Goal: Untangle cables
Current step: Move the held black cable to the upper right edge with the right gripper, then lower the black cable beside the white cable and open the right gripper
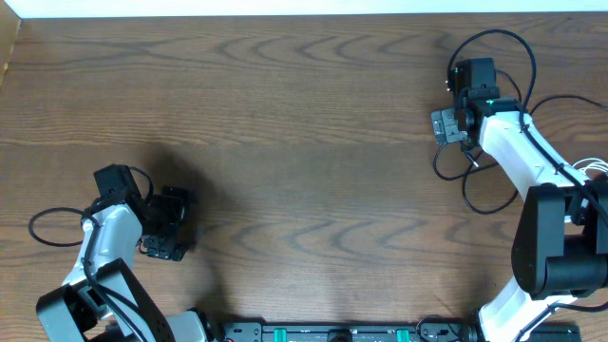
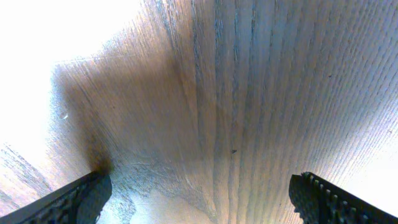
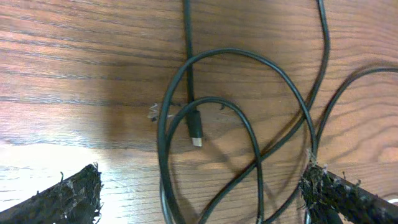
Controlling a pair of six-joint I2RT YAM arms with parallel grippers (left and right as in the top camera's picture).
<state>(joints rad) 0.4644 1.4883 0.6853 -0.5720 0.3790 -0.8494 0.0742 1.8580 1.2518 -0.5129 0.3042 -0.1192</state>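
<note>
In the right wrist view, thin black cables (image 3: 166,118) lie in overlapping loops on the wooden table, and one small plug end (image 3: 195,134) rests inside a loop. My right gripper (image 3: 205,199) stands open just above these loops with nothing between its fingers, and cable runs close to the right fingertip (image 3: 329,196). From overhead, my right gripper (image 1: 443,126) is at the far right, with black cable (image 1: 503,31) looping around and below it. My left gripper (image 1: 169,228) stays open at the near left. Only bare wood shows between the left gripper's (image 2: 202,199) fingers.
A thin black cord loop (image 1: 38,226) lies left of the left arm. A bit of white cord (image 1: 597,166) shows at the right edge by the right arm. The table's far edge (image 1: 285,13) runs along the top.
</note>
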